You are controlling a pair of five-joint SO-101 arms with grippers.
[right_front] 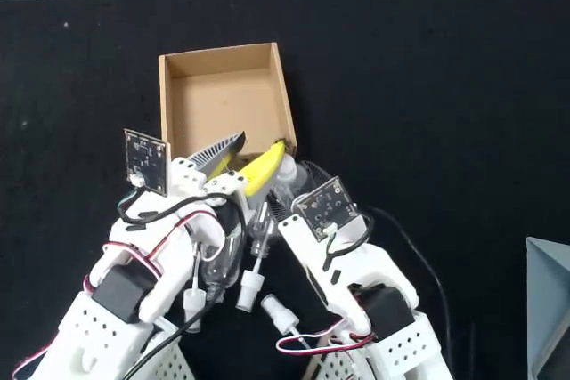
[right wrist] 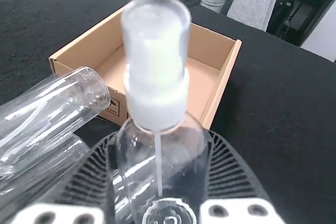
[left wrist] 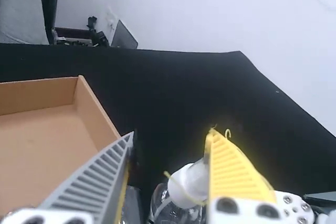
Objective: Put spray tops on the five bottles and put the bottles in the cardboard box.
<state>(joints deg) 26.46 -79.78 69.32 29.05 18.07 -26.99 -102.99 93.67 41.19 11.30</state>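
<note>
A: Two grippers at one bottle, is it? Where?

B: Just off the near right corner of the box point(right_front: 223, 100), outside it. The right gripper point(right wrist: 160, 148) has the bottle point(right wrist: 157, 177) clamped between its black ribbed jaws, with the neck pointing toward the box.

A: And the top?

B: A white top point(right wrist: 156, 72) sits on the neck. Its tube hangs down inside the clear body.

A: The left gripper?

B: The left gripper point(left wrist: 170, 135) is part open about that top. The yellow jaw lies against the top's side. The grey jaw is well apart from it, over the box's near wall.

A: What else lies about?

B: Clear bottles point(right wrist: 50, 106) lie on their sides on the black table point(right_front: 427, 86) between the arms, white tops on their necks, just beside the held one. I see two plainly, but the arms cover the rest of the heap, so I cannot count them. Three such tops point(right_front: 250, 291) show nearer the arms' bases.

A: Anything in the way of the box?

B: From above, the board point(right_front: 146, 160) on the left wrist hides part of the near wall. The left jaws overhang the near right corner. The box's mouth faces up, and its brown floor shows.

A: Off to the side?

B: A grey thing point(right_front: 549, 300) at the right edge of the view from above, well apart from the arms.
</note>
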